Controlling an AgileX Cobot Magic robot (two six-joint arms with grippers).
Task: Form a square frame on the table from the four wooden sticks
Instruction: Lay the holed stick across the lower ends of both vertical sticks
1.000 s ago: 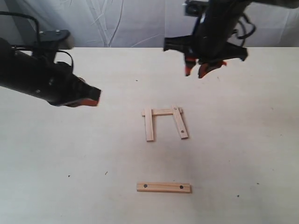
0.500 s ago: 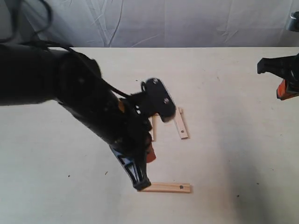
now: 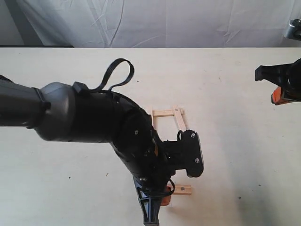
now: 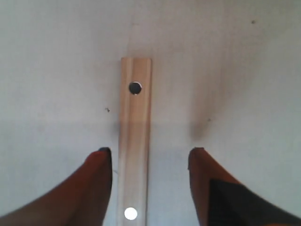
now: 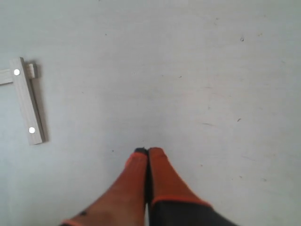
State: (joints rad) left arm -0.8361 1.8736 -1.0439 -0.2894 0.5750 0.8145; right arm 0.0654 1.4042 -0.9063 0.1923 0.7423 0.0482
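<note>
A holed wooden stick [image 4: 135, 141] lies alone on the table [image 3: 244, 150], near its front edge. My left gripper [image 4: 150, 153] is open and straddles it, the stick lying close to one orange finger [image 4: 96, 179]. In the exterior view only the stick's right end [image 3: 184, 189] shows past the left gripper [image 3: 159, 202]. Farther back a plain stick [image 3: 163, 113] and a second holed stick [image 3: 181, 121] meet at a corner. The arm hides the fourth stick. My right gripper [image 5: 148, 150] is shut on nothing, hovering at the right edge [image 3: 281, 94], with the holed stick [image 5: 28, 101] off to its side.
The bulky black left arm [image 3: 94, 125] with a looping cable [image 3: 117, 75] covers the table's middle and the left part of the stick frame. A wrinkled white cloth [image 3: 164, 23] hangs behind the far edge.
The left arm has swung down and forward, lowering its open gripper over the lone holed stick. It now hides the frame's left side. The right gripper has moved across to the right edge and shut.
</note>
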